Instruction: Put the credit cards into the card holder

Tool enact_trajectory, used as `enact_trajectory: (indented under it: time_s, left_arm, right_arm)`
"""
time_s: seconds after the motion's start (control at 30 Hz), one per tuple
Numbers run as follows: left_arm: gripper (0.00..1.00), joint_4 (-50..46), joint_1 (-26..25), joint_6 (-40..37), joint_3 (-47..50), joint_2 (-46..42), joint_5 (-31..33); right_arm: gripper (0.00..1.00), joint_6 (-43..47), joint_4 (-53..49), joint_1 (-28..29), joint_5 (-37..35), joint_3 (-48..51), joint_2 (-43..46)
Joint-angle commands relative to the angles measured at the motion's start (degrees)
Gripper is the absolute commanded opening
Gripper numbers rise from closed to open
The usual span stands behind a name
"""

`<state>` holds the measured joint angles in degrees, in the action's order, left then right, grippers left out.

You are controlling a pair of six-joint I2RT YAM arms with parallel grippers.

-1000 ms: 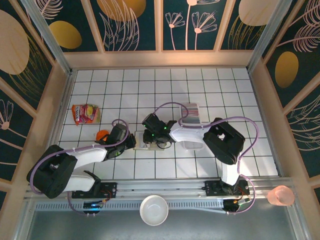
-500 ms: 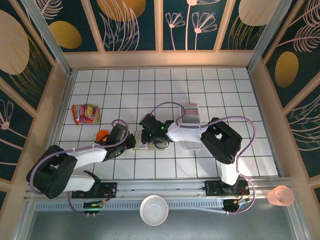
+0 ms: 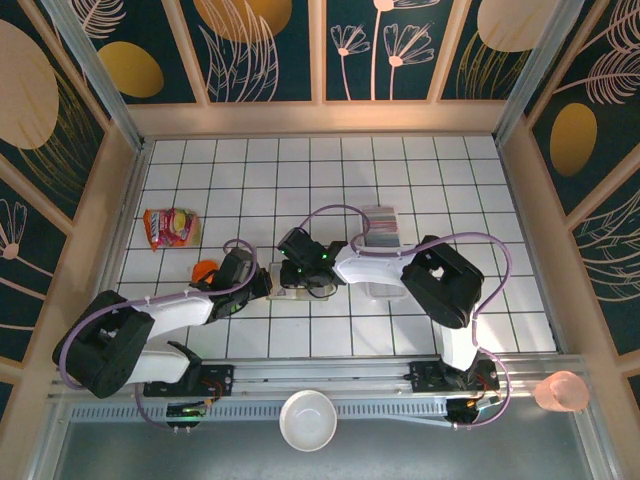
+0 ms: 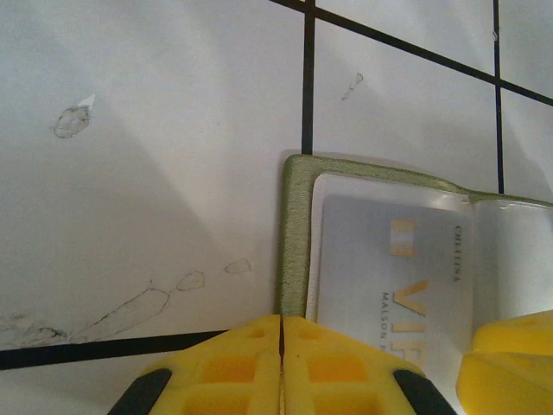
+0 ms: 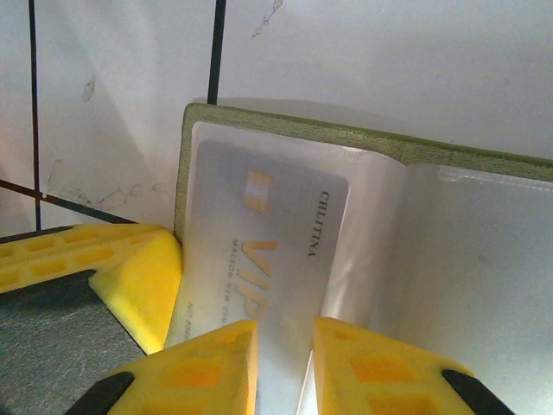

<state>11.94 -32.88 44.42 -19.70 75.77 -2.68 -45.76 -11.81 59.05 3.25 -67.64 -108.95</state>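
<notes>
Since the earlier frame, right end effector point(image 3: 297, 272) has shifted slightly left, fingers slightly apart over a VIP card point(image 5: 259, 251) seated in the card holder point(image 4: 292, 233) on the desk. Left end effector point(image 4: 282, 367), fingers together, pins the holder's edge.

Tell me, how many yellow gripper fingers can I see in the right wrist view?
3. Two of the right gripper's own at the bottom edge, slightly apart on the grey VIP card; one wedge-shaped yellow finger at lower left, against the olive-green card holder.
</notes>
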Motion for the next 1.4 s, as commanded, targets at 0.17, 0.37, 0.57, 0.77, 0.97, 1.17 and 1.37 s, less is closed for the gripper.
enact_trajectory:
  time_s: [0.17,0.37,0.57,0.77,0.97,1.17,1.37]
  left_arm:
    - [0.14,-6.1,-0.1,0.3,-0.4,-5.2,0.3]
    - [0.18,-10.9,0.0,0.0,-3.3,-9.7,1.5]
    - [0.21,-13.6,-0.1,0.4,-5.7,-13.6,-0.8]
    - [0.21,-14.4,0.0,1.1,-7.1,-17.3,-4.0]
    - [0.15,-11.7,-0.1,0.7,-7.6,-15.8,-10.8]
    - [0.11,-9.1,-0.1,0.4,-6.4,-9.9,-11.8]
    - [0.1,-8.9,-0.1,-0.9,-5.1,-6.5,-9.3]
  right_arm:
    - [0.3,-0.2,-0.5,0.7,-7.0,3.2,8.1]
    - [0.3,-2.3,-2.6,0.6,-13.1,8.5,14.1]
    - [0.28,-5.7,-1.1,1.1,-12.8,13.0,16.8]
    - [0.28,-6.6,-0.2,2.5,-11.8,13.4,14.0]
    - [0.31,-7.3,-0.2,2.7,-12.5,13.7,13.0]
    - [0.34,-7.8,-1.1,2.6,-12.8,13.8,12.6]
    - [0.36,-8.4,-2.0,2.6,-13.2,13.6,11.5]
